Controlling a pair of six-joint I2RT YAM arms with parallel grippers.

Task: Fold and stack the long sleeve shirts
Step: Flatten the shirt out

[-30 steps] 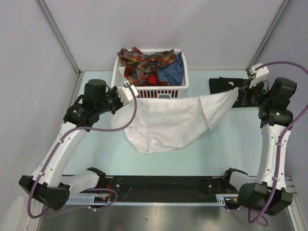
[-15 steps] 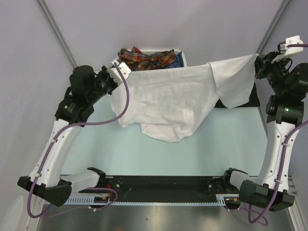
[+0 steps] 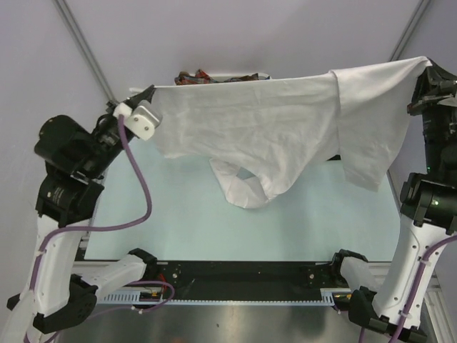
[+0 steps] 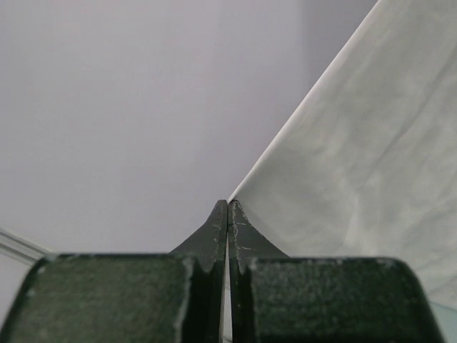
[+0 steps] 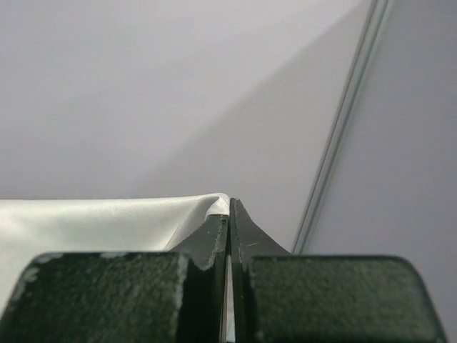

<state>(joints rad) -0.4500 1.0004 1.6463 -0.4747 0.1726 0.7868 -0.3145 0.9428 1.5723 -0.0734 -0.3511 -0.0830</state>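
At 10 o'clock the left fingers (image 3: 145,93) are pinched together on a corner of the white shirt (image 3: 264,125), higher and farther out than half a second ago. The cloth now stretches from 10 to 2 o'clock with a taut top edge (a second ago it sagged onto the surface (image 3: 178,221)), and it hides nearly all of the plaid shirts (image 3: 202,76) at 12. At 2 o'clock the right fingers (image 5: 223,223) are clamped on the opposite corner, which is likewise raised.

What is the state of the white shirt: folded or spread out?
Spread out, not folded. The white shirt hangs stretched between the left gripper and the right gripper, each shut on its upper edge.
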